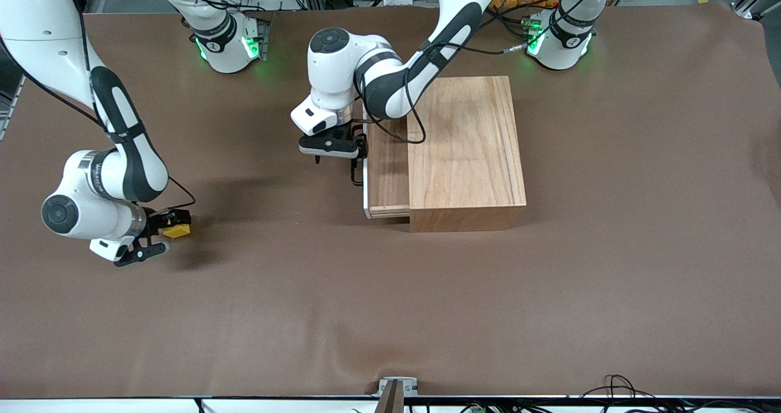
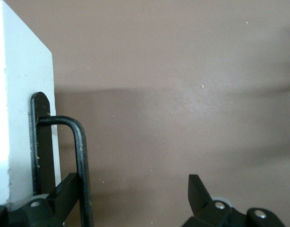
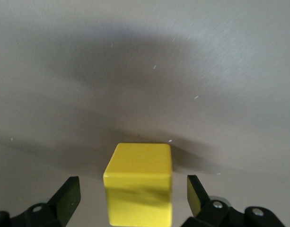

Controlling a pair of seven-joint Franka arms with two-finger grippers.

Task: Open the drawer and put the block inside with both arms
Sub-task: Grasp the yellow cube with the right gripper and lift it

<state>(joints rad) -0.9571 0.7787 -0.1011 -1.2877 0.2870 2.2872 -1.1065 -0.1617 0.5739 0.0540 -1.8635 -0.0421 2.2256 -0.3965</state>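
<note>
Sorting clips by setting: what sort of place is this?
Probably a robotics lab: two arms, left gripper and right gripper, bolted to a brown-covered table, cables along its edges.

I look for words and numbers, and I find almost none that I can read. My right arm point(image 1: 100, 175) has a grey ring near its wrist with small dark letters on it, but they are too tiny and blurry for me to tell what they say. Each of my two bases has a little round dark mark: one on my right arm's base point(image 1: 213, 46) and one on my left arm's base point(image 1: 570, 42). I cannot tell what these marks say either. The wooden box point(image 1: 467, 150) and the yellow block point(image 3: 139, 184) have no writing that I can see.
</note>
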